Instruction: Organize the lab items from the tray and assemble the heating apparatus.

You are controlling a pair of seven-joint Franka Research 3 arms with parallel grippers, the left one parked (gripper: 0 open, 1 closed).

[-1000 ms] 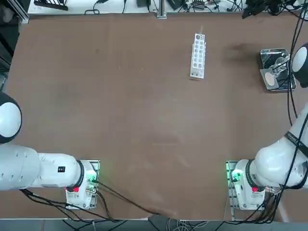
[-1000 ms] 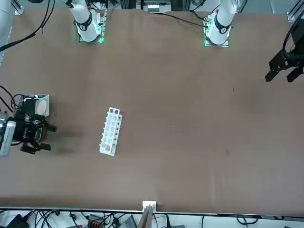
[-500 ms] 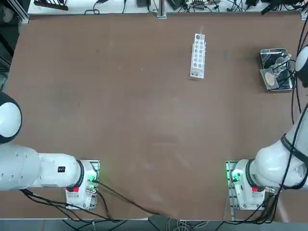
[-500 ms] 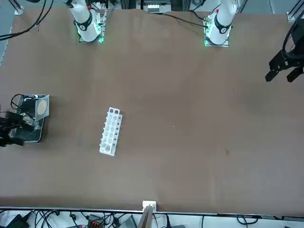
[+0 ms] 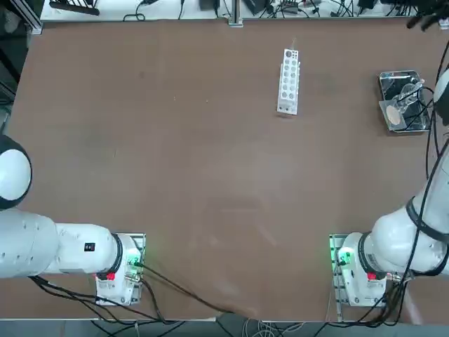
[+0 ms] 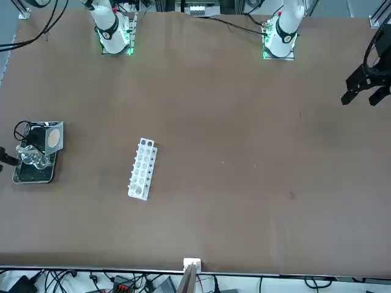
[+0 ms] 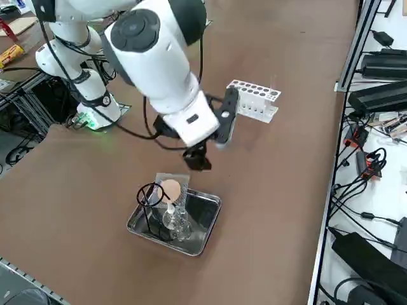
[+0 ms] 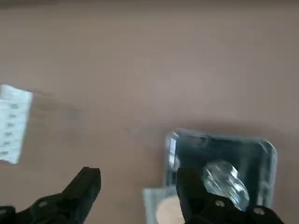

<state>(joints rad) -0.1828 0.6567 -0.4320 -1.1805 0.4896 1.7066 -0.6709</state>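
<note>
Brown worktop (image 5: 210,175) fills every view. Right tool (image 7: 202,159), fingers spread and empty, hangs above the steel tray (image 7: 206,230) at the top view's right edge, long axis vertical there. Inside: clear glass burner (image 7: 175,222), black wire stand (image 7: 150,200), grey mesh (image 7: 170,189). White rack (image 5: 287,81) lies well apart, left.

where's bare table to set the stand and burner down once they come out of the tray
Widest free patch: the brown table between the white rack and the arm bases. A narrower strip lies between rack and tray. The tray is crowded: burner, wire stand, mesh. The open right pincer hangs over the tray's edge.
</note>
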